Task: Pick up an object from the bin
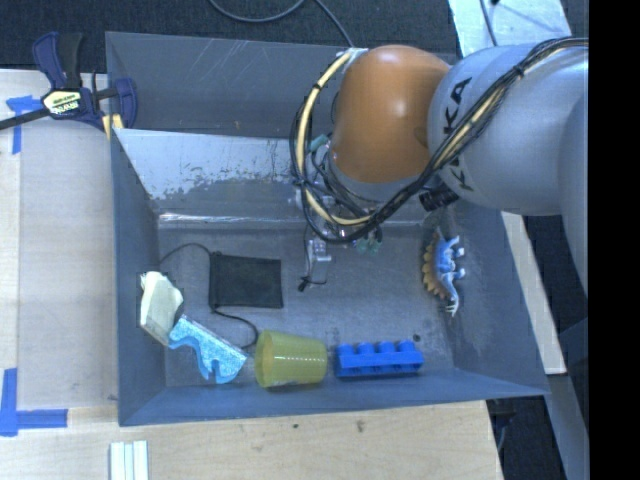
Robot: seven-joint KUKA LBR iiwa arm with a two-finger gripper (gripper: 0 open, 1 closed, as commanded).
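Black flat pad (245, 281) lies mid-bin, just to the view's left of the fingers (317, 258), with its long side running left-right. Can't tell if they're apart or together, tbh.

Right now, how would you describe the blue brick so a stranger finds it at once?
Look along the near wall of the grey bin, at the view's bottom. Right of the yellow-green cup on its side is the blue brick. It alone is deep blue, long and studded; the light blue toy further left is paler and irregular.
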